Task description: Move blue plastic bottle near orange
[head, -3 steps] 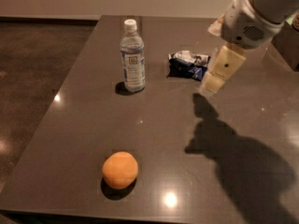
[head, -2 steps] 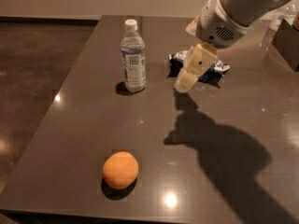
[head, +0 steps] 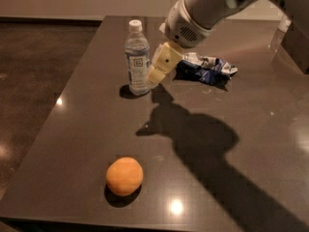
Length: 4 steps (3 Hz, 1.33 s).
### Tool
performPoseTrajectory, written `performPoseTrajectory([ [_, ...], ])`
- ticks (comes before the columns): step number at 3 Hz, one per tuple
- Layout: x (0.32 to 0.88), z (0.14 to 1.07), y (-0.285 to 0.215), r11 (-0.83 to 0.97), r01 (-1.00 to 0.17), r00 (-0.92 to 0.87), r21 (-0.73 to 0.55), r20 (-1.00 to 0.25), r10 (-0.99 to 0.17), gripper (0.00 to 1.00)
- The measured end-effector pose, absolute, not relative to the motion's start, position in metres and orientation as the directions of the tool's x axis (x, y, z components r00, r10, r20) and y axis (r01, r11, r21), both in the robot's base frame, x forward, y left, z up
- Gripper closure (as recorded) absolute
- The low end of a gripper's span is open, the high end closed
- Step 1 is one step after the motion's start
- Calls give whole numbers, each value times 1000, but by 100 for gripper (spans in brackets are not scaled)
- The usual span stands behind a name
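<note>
The blue plastic bottle [head: 137, 58] stands upright at the far left-middle of the dark table, with a white cap and a white-and-blue label. The orange [head: 124, 176] sits near the table's front edge, well apart from the bottle. My gripper [head: 155, 74] hangs from the white arm coming in from the upper right. Its cream fingers point down and left, just to the right of the bottle's lower half and very close to it. It holds nothing.
A blue-and-white foil snack bag [head: 205, 67] lies right of the gripper, behind it. The dark table [head: 251, 129] shows the arm's shadow across its middle. A dark object stands at the far right edge [head: 294, 42]. The floor lies to the left.
The arm has swung left across the table, from right of the snack bag to just beside the bottle. The bottle and orange have not moved.
</note>
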State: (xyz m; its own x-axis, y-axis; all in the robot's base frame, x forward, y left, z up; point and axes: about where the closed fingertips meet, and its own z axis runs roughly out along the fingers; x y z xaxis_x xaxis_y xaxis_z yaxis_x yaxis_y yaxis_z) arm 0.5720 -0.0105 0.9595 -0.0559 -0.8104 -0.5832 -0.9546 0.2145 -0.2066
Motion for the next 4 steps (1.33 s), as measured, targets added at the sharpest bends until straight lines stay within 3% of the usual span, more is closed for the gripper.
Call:
performPoseTrajectory([
  [2, 602, 956, 34, 194, -965, -40, -175, -633, -773, 1],
  [3, 612, 953, 40, 187, -969, -41, -161, -644, -764, 15],
  [4, 616, 953, 42, 176, -972, -34, -153, -652, -757, 38],
])
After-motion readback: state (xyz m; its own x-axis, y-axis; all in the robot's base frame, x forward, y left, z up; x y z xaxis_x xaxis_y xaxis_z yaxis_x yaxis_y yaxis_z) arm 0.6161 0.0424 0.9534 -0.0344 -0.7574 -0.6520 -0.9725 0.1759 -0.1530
